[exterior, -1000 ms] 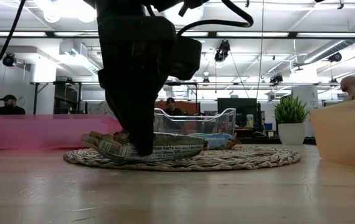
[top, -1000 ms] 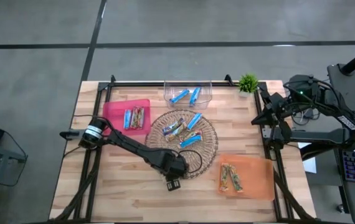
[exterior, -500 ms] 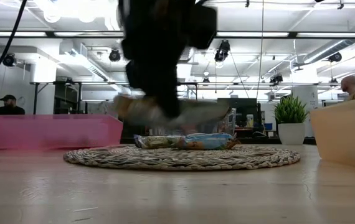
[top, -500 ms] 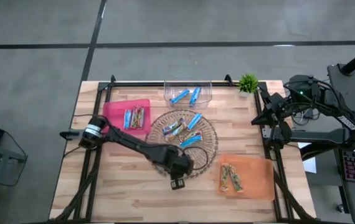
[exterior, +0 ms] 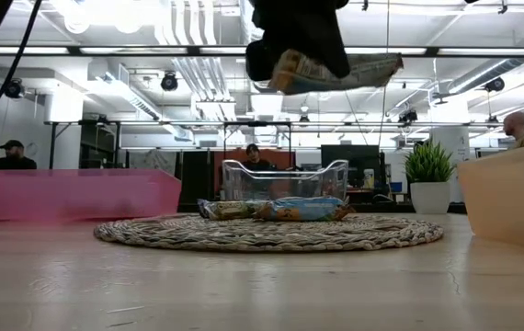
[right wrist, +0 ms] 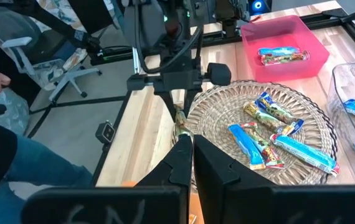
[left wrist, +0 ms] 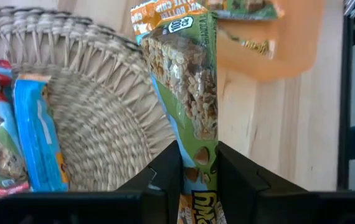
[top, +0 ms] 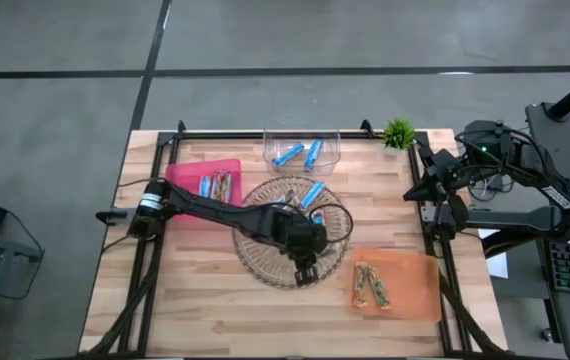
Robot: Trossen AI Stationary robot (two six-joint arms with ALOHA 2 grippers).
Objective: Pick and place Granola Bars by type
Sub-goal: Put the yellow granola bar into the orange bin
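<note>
My left gripper hangs high over the near part of the round wicker tray, shut on a brownish-green granola bar. Blue and multicoloured bars lie flat on the tray's far half. More bars lie in the pink bin, the clear bin and the orange bin. My right gripper waits shut at the table's right edge, above it, touching nothing. My left gripper pinches the brownish-green bar between its two fingers, on the two long edges close to one end. The fingers slant down from above and lie across the bar. The bar is lifted clear of the tray and juts out almost level beyond the fingers.
A small potted plant stands at the far right corner. The orange bin holds brownish-green bars near the right front. People sit in the room beyond the table. Bare wood shows at the table's near left.
My left gripper has risen well above the table and gone toward the right edge, staying shut on the brownish-green bar. The bar, which lay on the tray's near rim, now hangs clear, high above the tray.
</note>
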